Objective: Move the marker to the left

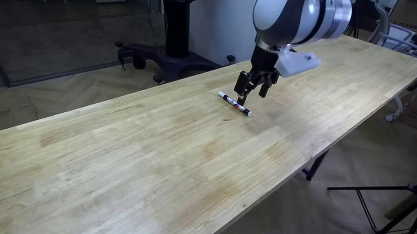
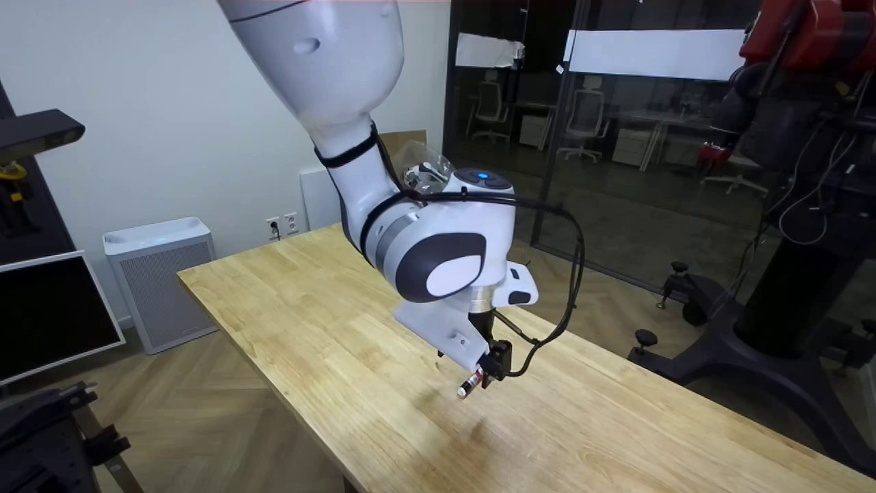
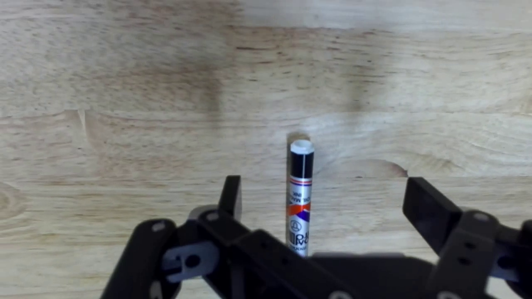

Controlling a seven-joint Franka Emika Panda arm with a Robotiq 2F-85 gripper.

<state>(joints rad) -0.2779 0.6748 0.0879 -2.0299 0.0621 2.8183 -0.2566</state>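
The marker is a thin pen with a black section, a white printed label and white ends. It lies on the wooden table (image 1: 123, 162). It shows in both exterior views, at the marker (image 1: 235, 104) and, partly hidden by the hand, at the marker (image 2: 469, 385). In the wrist view the marker (image 3: 301, 195) points up the picture between the fingers, its lower end hidden by the gripper. My gripper (image 1: 252, 95) is low over the table at the marker. In the wrist view the gripper (image 3: 322, 199) is open, with gaps on both sides; the marker is nearer its left finger.
A dark wheeled stand (image 1: 177, 34) is beside the table's long edge. A tripod (image 1: 399, 220) stands on the floor at the opposite edge. An air purifier (image 2: 164, 281) and a monitor (image 2: 55, 315) stand off the table. Cables (image 2: 547, 205) loop from the arm.
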